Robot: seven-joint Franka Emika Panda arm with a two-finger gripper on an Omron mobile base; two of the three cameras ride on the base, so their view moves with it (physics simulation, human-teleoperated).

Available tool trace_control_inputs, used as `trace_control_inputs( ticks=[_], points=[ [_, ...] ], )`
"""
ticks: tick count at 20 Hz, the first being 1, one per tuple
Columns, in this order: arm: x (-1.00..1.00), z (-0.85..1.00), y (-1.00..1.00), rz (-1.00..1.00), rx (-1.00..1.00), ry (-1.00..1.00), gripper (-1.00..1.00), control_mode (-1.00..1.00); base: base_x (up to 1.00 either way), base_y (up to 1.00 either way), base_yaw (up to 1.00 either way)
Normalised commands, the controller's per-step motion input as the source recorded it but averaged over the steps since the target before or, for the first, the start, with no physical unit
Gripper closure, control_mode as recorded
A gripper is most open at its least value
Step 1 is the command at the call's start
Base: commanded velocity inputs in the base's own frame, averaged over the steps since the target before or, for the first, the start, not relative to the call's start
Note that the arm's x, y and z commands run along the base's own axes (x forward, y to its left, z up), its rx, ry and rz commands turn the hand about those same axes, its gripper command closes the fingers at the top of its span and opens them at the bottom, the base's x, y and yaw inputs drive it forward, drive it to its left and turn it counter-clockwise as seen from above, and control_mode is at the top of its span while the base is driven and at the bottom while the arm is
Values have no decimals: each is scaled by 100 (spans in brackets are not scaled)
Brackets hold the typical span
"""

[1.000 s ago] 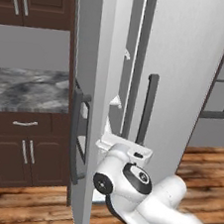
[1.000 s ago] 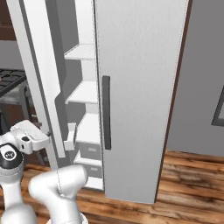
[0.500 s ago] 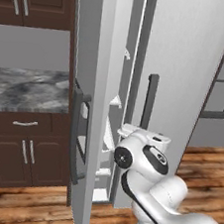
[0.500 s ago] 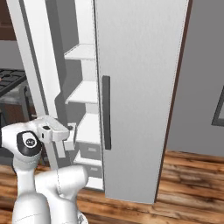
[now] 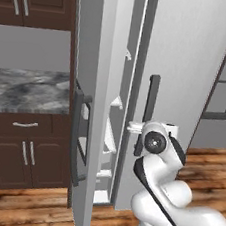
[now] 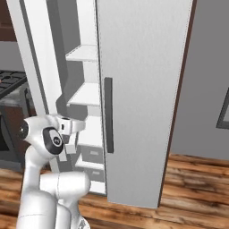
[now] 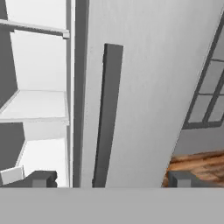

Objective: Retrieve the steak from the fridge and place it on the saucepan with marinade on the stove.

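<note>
claw (image 7: 109, 178) spread wide, facing fridge (image 7: 144, 87) door handle (image 7: 107, 113).

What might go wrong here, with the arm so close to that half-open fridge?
The left door stands only partly open, leaving a narrow gap to the shelves, so the arm could bump a door edge going in. The gripper, jaws wide open and empty, faces the closed right door's handle; it might catch that bar instead of reaching inside. No steak shows on the shelves visible from here, so it may have to search further.
</note>
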Motion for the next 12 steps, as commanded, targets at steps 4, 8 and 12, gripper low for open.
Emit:
trace_control_inputs(
  ticks=[4,8,12],
  points=[
    [0,-38,-3,50,5,0,-100,-100,0,0,0],
    [14,-55,8,47,10,0,-100,-100,0,0,0],
    [18,-62,23,45,13,0,-100,-100,0,0,0]
  ],
)
